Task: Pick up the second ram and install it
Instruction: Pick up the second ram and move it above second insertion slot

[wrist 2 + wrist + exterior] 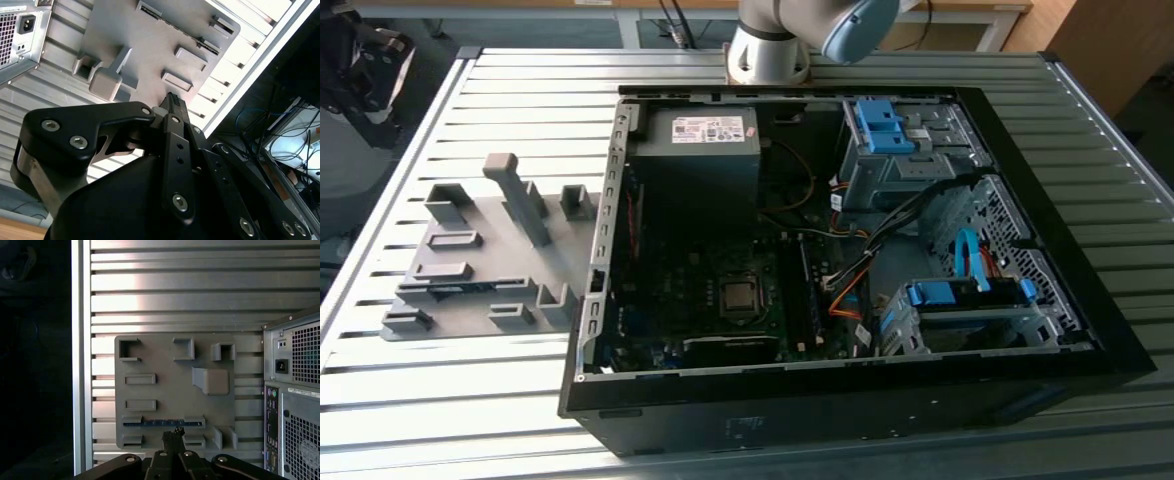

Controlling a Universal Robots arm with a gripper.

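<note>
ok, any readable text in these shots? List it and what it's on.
None is legible.
PSU sticker: printed, too small to read.
Strip label on the case rear: too small to read.
Ram in the holder: no print can be made out.

Both wrist views over holder plate (170, 390)

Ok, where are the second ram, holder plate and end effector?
second ram (162, 423): first wrist view, middle of blue edge.
holder plate (170, 390): first wrist view, bare face.
end effector (173, 432): first wrist view, between fingertips.
</note>
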